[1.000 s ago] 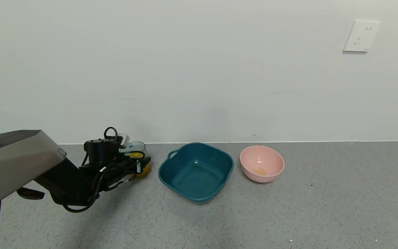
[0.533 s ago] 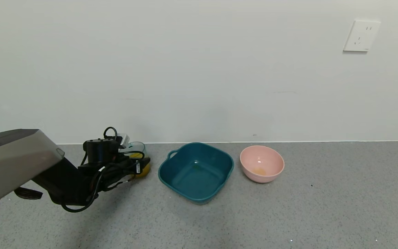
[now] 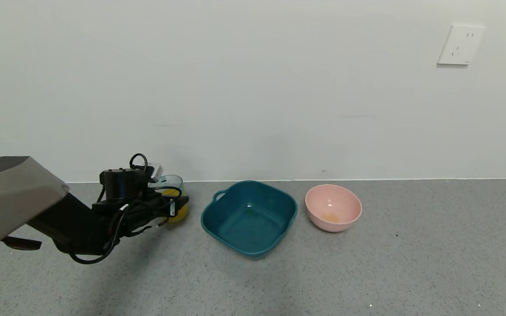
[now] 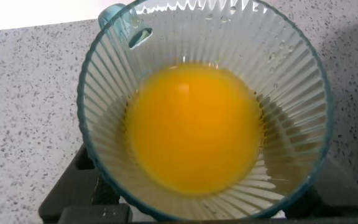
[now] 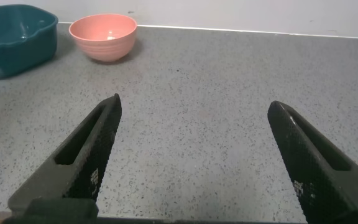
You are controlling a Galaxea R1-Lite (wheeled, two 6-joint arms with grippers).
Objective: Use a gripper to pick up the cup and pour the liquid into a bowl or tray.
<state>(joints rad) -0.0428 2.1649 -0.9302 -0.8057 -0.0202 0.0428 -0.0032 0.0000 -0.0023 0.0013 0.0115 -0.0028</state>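
Observation:
My left gripper is shut on the cup, a ribbed pale blue-green tumbler, and holds it upright just above the grey surface, left of the teal basin. The orange-yellow liquid shows through the cup's lower part. In the left wrist view the cup fills the picture, with the liquid pooled in its bottom and my dark fingers on both sides of it. My right gripper is open and empty above bare surface, out of the head view.
A round pink bowl stands right of the basin, with a small orange trace inside; both also show far off in the right wrist view, the bowl and the basin. A white wall runs close behind. A wall socket is at the upper right.
My left arm has moved up, and the cup has risen with it. The basin and the pink bowl have not moved.

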